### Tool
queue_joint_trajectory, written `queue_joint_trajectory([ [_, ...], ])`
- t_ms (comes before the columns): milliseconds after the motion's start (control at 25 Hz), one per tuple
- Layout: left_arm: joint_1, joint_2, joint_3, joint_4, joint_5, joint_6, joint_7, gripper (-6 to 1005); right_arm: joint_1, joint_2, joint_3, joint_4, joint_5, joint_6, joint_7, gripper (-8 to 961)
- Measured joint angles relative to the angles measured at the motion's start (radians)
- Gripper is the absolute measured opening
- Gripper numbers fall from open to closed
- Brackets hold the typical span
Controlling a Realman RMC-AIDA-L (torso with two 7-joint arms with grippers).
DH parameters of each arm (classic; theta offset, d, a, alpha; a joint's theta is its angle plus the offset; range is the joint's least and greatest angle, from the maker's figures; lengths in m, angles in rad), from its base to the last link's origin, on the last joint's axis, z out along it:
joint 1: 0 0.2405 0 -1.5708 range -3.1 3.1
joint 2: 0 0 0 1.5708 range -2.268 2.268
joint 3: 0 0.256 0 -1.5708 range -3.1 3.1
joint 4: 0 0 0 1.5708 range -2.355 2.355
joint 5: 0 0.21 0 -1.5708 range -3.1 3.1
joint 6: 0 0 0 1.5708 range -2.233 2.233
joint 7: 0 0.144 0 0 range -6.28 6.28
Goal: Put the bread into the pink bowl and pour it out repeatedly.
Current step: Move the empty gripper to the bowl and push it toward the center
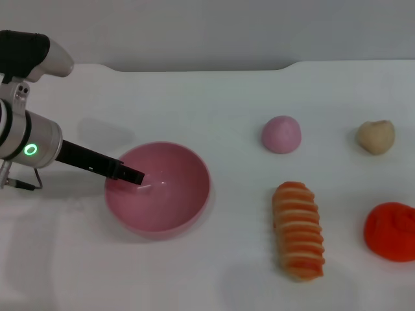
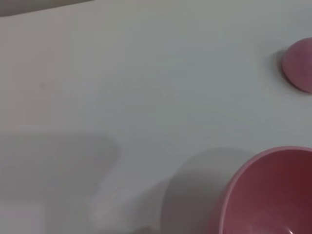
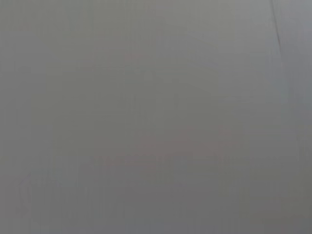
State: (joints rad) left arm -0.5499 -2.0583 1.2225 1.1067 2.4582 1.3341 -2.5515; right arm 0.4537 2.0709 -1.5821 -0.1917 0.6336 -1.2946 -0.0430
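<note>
The pink bowl [image 1: 185, 194] stands on the white table left of centre, open side up and empty. My left gripper [image 1: 130, 175] reaches in from the left and is open at the bowl's left rim, one black finger inside the bowl. The bowl's rim also shows in the left wrist view [image 2: 273, 190]. The bread [image 1: 298, 230], an orange-and-cream striped loaf, lies on the table to the right of the bowl, stripes up, apart from it. My right gripper is out of view; the right wrist view shows only a plain grey surface.
A small solid pink ball [image 1: 281, 135] sits behind the bread and also shows in the left wrist view [image 2: 298, 64]. A beige lump [image 1: 376, 137] is at the far right back. A red-orange lump [image 1: 390, 230] is at the right edge.
</note>
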Motion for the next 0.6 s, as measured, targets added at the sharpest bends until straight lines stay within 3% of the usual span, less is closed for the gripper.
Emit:
queue_joint_trajectory([
  [600, -0.005, 0.005, 0.049, 0.002, 0.007, 0.007, -0.013, 388, -0.003, 0.001, -0.001, 0.0, 0.0, 0.0, 0.0, 646],
])
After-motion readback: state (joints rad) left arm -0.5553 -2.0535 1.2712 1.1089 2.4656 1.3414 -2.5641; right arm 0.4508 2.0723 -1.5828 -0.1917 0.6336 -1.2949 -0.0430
